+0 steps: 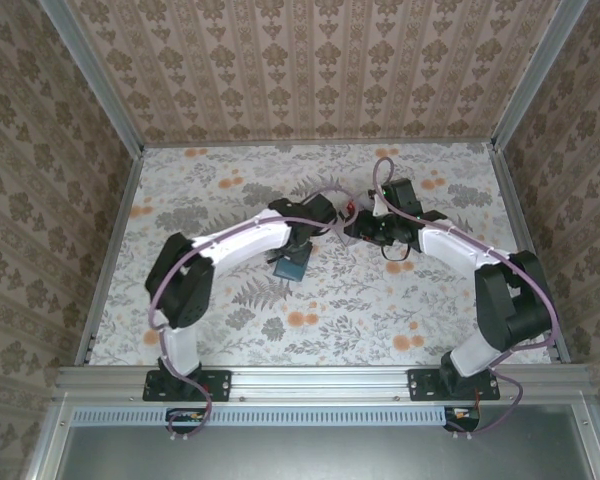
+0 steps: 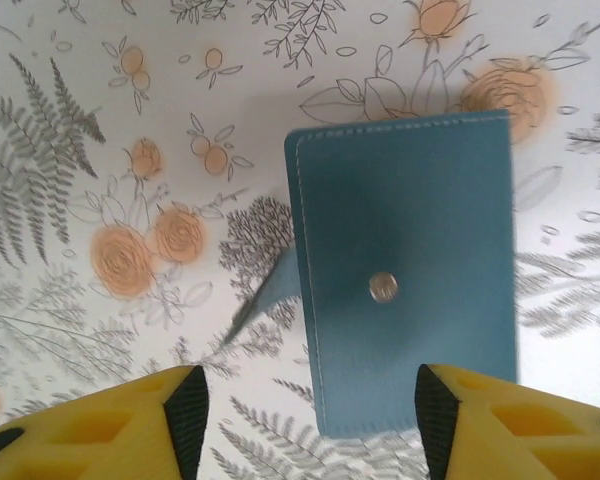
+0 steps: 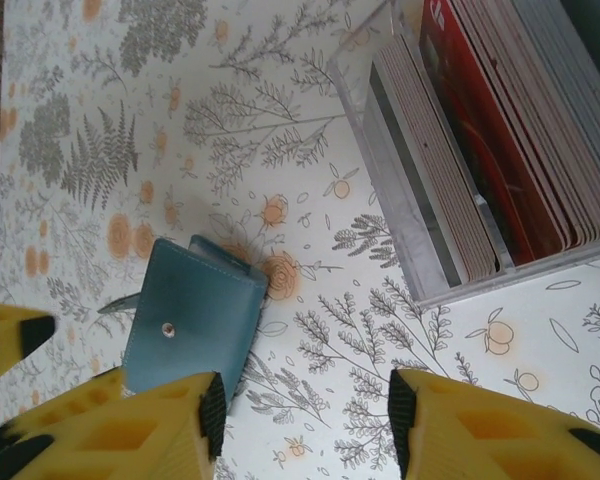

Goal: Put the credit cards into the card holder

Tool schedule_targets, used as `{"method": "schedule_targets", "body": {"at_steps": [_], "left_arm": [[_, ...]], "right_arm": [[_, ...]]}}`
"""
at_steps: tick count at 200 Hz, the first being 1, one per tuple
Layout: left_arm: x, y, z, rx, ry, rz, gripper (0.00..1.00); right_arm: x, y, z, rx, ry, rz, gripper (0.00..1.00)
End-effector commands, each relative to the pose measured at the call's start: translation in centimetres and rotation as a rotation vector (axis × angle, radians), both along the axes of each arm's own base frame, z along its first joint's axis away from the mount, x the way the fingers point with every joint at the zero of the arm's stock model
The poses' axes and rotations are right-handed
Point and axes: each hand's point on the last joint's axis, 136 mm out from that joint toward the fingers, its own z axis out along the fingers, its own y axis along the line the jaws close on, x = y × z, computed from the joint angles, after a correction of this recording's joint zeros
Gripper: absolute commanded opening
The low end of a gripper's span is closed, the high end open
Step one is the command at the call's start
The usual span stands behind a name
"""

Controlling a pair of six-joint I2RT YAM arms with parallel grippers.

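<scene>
The card holder point(image 2: 405, 270) is a teal wallet with a metal snap, lying closed on the floral table, a thin flap sticking out on its left. My left gripper point(image 2: 310, 420) hangs open over its near edge; the left pad is well clear of it and the right pad is over its lower part, inside its right edge. From above, the card holder point(image 1: 292, 268) sits just under that gripper point(image 1: 294, 255). The credit cards point(image 3: 480, 130), red and pale ones, stand on edge in a clear tray. My right gripper point(image 3: 305, 420) is open and empty between the card holder point(image 3: 195, 315) and the tray.
The clear tray point(image 3: 400, 215) with its upright slots stands at the upper right of the right wrist view. A yellow finger of the left gripper point(image 3: 10, 340) shows at that view's left edge. Metal rails and patterned walls border the table point(image 1: 380, 310).
</scene>
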Motion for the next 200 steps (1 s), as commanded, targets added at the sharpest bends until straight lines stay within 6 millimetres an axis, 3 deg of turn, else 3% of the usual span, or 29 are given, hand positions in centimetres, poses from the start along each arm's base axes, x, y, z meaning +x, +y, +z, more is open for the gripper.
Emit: {"method": "schedule_targets", "body": {"at_steps": [1, 36, 57, 94, 119, 148, 200], "left_arm": [[-1.4, -0.9, 2.7, -0.266, 0.008, 0.114, 0.57], [-3.8, 1.8, 0.9, -0.417, 0.093, 0.293, 0.50], [-5.6, 0.3, 0.1, -0.531, 0.146, 0.241, 0.40], [-8.2, -1.7, -3.5, -0.556, 0.303, 0.219, 0.31], [-7.6, -2.0, -5.6, -0.578, 0.334, 0.272, 0.27], [-6.1, 0.5, -8.6, -0.572, 0.370, 0.393, 0.24], [-1.8, 4.2, -7.9, -0.551, 0.312, 0.437, 0.23]], "right_arm": [[-0.3, 1.8, 0.3, -0.022, 0.001, 0.081, 0.46], [-1.8, 6.6, -0.4, -0.109, 0.031, 0.279, 0.41], [-0.9, 8.7, -2.1, -0.113, 0.052, 0.318, 0.41], [2.1, 11.4, -4.8, -0.095, 0.114, 0.352, 0.40], [2.5, 12.5, -6.6, -0.085, 0.154, 0.378, 0.40], [1.1, 12.3, -8.0, -0.079, 0.198, 0.390, 0.40], [-4.3, 12.5, -8.8, -0.090, 0.243, 0.435, 0.39]]}}
